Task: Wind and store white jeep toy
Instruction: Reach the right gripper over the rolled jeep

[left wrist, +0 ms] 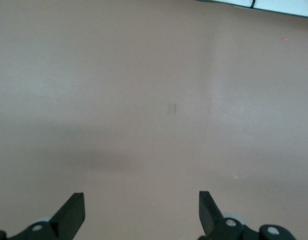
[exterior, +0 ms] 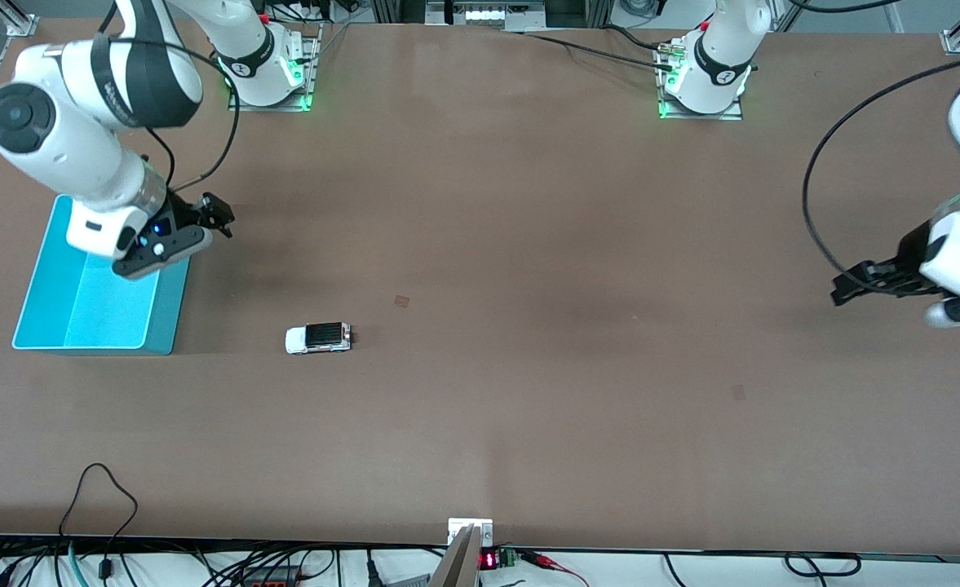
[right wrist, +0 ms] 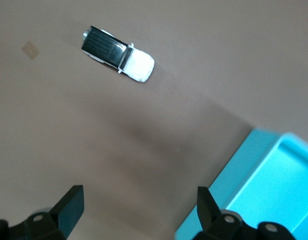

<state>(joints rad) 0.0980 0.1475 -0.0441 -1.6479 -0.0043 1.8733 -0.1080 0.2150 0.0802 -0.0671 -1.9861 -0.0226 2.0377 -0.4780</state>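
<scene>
Nearest the camera: white jeep toy (exterior: 319,338) on the tabletop (exterior: 528,424), long axis along the table's length, beside turquoise bin (exterior: 47,326). Closer by far: right gripper (exterior: 202,224), spread, over the bin's edge. Left gripper (exterior: 855,281) spread, in motion well apart.

Count on the table (exterior: 528,244): one white jeep toy (exterior: 319,337); one turquoise bin (exterior: 80,302); two small square marks on the surface. Two robot arms present, each with one hand: right hand (exterior: 202,228), left hand (exterior: 855,285).
</scene>
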